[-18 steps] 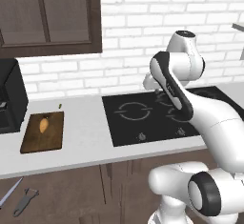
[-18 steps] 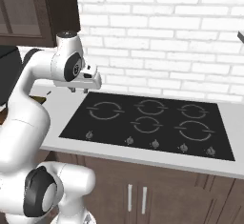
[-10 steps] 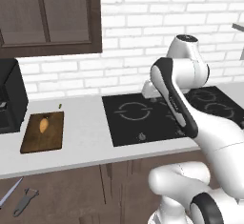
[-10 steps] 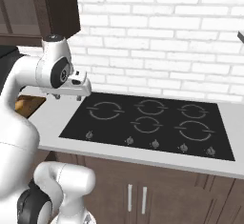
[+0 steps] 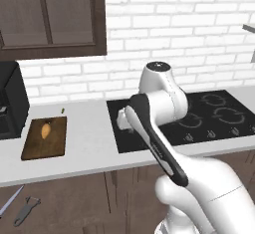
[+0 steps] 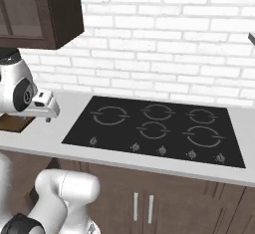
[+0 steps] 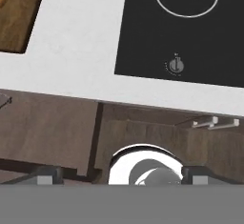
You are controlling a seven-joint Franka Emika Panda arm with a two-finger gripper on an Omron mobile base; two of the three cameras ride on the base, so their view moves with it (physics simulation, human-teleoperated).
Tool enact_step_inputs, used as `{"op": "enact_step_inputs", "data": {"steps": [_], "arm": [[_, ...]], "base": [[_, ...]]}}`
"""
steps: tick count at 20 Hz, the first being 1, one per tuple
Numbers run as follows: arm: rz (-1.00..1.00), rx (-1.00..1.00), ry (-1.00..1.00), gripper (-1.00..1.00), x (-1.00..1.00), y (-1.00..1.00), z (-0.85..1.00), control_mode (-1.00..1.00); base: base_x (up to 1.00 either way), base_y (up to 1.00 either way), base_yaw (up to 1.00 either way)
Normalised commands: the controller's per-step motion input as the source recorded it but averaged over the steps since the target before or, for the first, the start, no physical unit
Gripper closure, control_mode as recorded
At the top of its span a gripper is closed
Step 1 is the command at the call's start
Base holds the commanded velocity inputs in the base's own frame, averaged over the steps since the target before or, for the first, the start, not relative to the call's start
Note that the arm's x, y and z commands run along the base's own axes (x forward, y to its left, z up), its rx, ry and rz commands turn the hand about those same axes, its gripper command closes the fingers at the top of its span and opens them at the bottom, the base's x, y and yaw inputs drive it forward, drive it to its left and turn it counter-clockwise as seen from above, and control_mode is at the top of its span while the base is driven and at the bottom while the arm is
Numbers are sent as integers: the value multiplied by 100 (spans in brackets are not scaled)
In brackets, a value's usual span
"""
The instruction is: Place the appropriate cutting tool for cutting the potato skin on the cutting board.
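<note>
Over the last second the arm has swung leftward off the hob (image 5: 199, 118) toward the board's end of the tabletop (image 5: 89, 138), and the tool (image 7: 123, 178) has gone from partly open to spread wide — its two dark tips stand well apart at the bottom of the hand view, with nothing between them. In the right base view the tool (image 6: 46, 107) hangs above the tabletop's front left part, beside the hob.

That reads as getting ready for a pick, not a place. The board (image 5: 45, 137) lies flat at the left of the tabletop, next to a black appliance (image 5: 11, 101), and the potato (image 5: 46, 130) rests on it. The peeler (image 5: 26, 210) is not on the tabletop at all — it lies low at the bottom left of the left base view, below the counter edge, just beside the knife (image 5: 11, 207), a longer thin blade.

So the task looks barely begun: the peeler is untouched and well apart from the tool. My guess is the next reach must go down and left, and it must pick the forked piece, not the blade beside it.
</note>
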Motion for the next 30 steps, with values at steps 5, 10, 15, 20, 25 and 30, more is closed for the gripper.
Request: {"op": "enact_step_inputs", "data": {"steps": [5,10,15,20,25,30], "arm": [[-3,-4,8,-100,-30,100,-21,-100],[-7,-7,9,-100,-22,100,-28,-100],[-8,-5,13,-100,-12,100,-43,-100],[-9,-2,15,-100,-15,100,-49,-100],[-2,0,6,-100,-11,87,-55,-100],[0,0,0,-100,-14,64,-58,-100]], "base": [[0,0,0],[0,0,0],[0,0,0],[0,0,0],[0,0,0],[0,0,0]]}}
